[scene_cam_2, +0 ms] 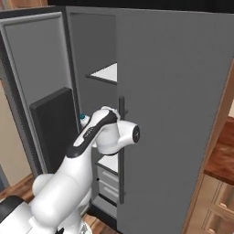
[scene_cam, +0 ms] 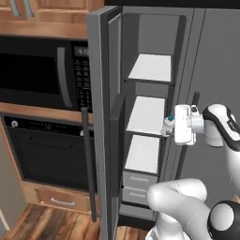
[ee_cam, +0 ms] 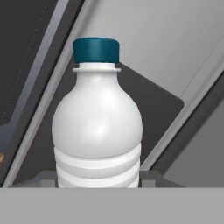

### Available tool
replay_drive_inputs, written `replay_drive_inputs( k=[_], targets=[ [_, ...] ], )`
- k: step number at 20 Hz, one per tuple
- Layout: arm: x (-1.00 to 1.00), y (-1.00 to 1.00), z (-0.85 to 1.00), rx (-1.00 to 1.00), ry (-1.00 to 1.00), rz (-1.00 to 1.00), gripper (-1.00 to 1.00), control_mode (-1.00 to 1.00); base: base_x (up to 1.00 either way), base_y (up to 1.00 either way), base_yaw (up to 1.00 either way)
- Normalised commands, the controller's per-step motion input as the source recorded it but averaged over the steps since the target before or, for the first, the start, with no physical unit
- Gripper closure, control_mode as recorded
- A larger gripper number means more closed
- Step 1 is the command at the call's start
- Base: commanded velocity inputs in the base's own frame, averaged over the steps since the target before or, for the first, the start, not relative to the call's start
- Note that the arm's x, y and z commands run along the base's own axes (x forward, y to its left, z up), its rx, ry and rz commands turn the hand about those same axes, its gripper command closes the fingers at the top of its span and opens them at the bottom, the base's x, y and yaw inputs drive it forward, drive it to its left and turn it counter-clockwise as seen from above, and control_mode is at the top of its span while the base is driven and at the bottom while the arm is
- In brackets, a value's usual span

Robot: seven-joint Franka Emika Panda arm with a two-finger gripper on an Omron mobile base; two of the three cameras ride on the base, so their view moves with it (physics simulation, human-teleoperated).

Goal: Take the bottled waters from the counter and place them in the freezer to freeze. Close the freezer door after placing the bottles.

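one teal-capped bottle [ee_cam: 97,131] clamped in gripper [scene_cam: 169,125] | at open freezer [scene_cam: 150,75] | apparently above middle shelf [scene_cam: 146,115]

I see three white shelves inside the open freezer [scene_cam: 140,47], stacked one above another: the top shelf [scene_cam: 152,67] well above my claw [scene_cam: 168,125], the middle shelf [scene_cam: 146,115] just beside it at about its height, the lower shelf [scene_cam: 143,153] below it. Each shows a bare white surface. Two grey drawers [scene_cam: 138,186] sit under the lowest shelf. Wooden floor [scene_cam: 42,222] lies far below
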Motion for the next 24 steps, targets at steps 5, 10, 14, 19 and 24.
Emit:
replay_drive_inputs(
  k=[5,10,14,19,24],
  targets=[
    [0.0,0.0,0.0,0.0,0.0,0.0,1.0,1.0,-0.26,0.18,-0.04],
    [0.0,0.0,0.0,0.0,0.0,0.0,1.0,1.0,-0.18,0.51,-0.13],
    [0.0,0.0,0.0,0.0,0.0,0.0,1.0,1.0,0.42,0.13,-0.24],
    [0.0,0.0,0.0,0.0,0.0,0.0,1.0,1.0,0.55,0.25,-0.25],
    [0.0,0.0,0.0,0.0,0.0,0.0,1.0,1.0,0.42,0.3,-0.17]
  ],
)
